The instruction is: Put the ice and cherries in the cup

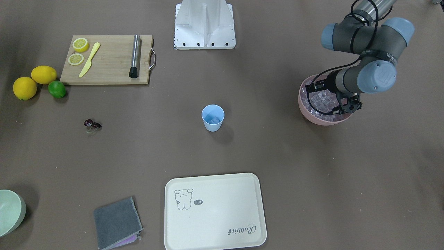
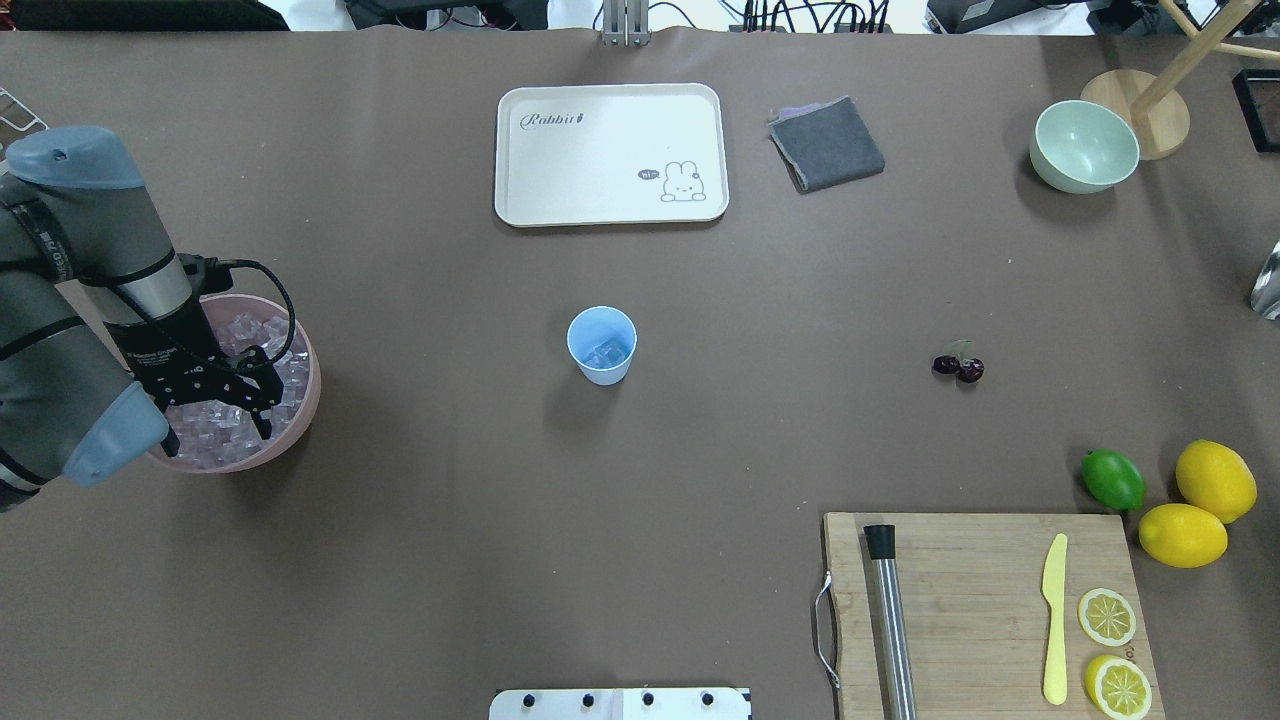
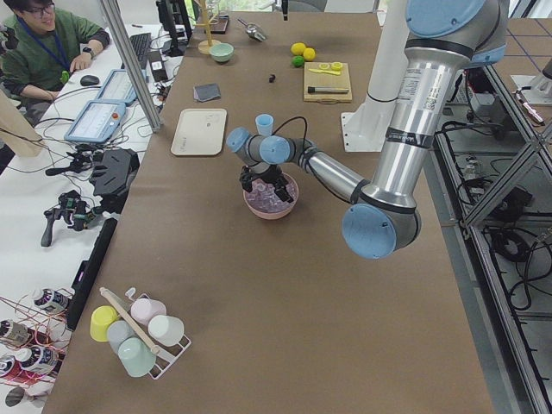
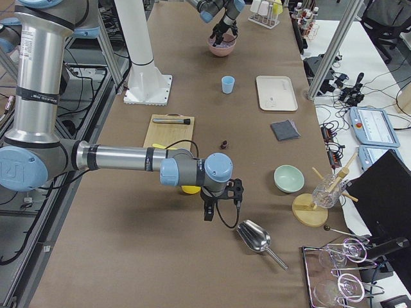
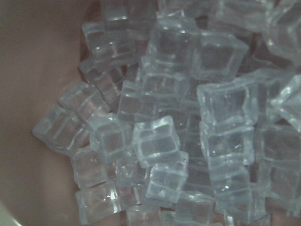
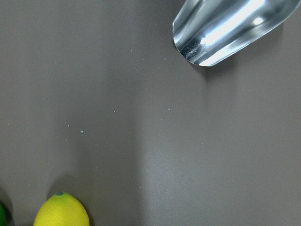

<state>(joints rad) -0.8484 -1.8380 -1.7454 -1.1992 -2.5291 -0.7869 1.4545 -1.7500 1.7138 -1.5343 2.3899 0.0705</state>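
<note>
The light blue cup (image 2: pixel 601 345) stands upright mid-table with one ice cube in it; it also shows in the front view (image 1: pixel 212 118). The ice (image 2: pixel 235 330) is heaped in a pink bowl (image 2: pixel 305 400) at the robot's left, and fills the left wrist view (image 5: pixel 155 141). My left gripper (image 2: pixel 218 425) is down in that bowl over the ice (image 1: pixel 322 100), jaws spread, holding nothing. The cherries (image 2: pixel 958 367) lie on the table at the robot's right. My right gripper (image 4: pixel 217 208) hovers low near a metal scoop (image 4: pixel 255 237); it is open.
A cream tray (image 2: pixel 520 200), grey cloth (image 2: pixel 826 143) and pale green bowl (image 2: pixel 1084 147) lie on the far side. A cutting board (image 2: pixel 960 560) with muddler, knife and lemon slices, a lime (image 2: pixel 1112 479) and two lemons (image 2: pixel 1182 534) sit at the near right.
</note>
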